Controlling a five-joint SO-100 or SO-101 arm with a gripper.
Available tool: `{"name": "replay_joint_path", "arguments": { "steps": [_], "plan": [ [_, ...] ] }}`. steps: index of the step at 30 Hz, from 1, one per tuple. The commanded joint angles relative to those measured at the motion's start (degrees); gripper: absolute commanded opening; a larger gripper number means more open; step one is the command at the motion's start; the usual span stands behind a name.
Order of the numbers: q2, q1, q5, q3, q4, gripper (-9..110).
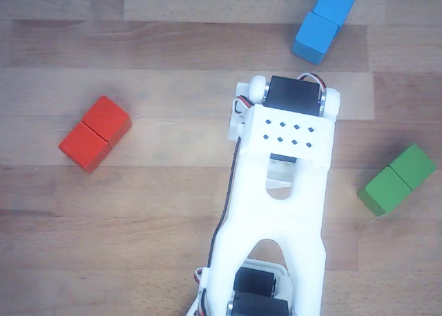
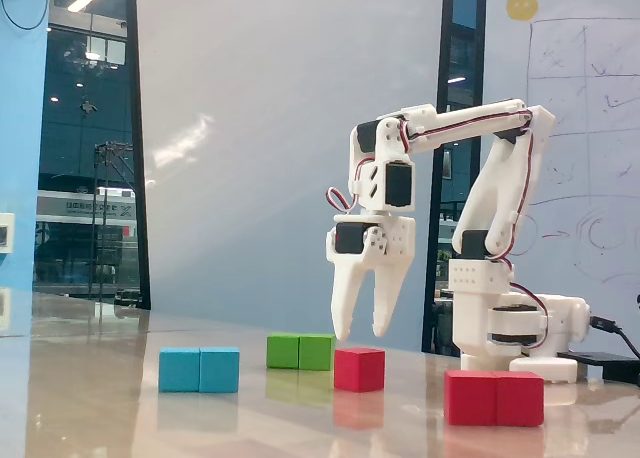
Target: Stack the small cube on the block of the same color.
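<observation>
In the fixed view the small cube, red with plain faces, rests on the table. My gripper hangs a short way above it, pointing down, open, with nothing between its fingers. The red block, two cubes long, lies to the right and nearer the camera, well apart from the cube. From above in the other view the same block lies at the left. There the white arm covers the small cube and the fingertips.
A blue oblong block lies at the left and a green one just behind and left of the cube. In the other view the blue block is at the top right and the green block at the right. The arm's base stands at the right.
</observation>
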Motion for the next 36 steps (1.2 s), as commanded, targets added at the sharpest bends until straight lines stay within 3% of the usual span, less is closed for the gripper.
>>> {"name": "replay_joint_path", "arguments": {
  "steps": [1, 13, 36],
  "plan": [
    [0.53, 0.53, 0.26, -5.01, -0.70, 22],
    [-0.62, 0.44, 0.35, -4.48, -0.97, 33],
    [-6.33, 0.44, 0.35, 3.52, -10.55, 34]
  ]
}}
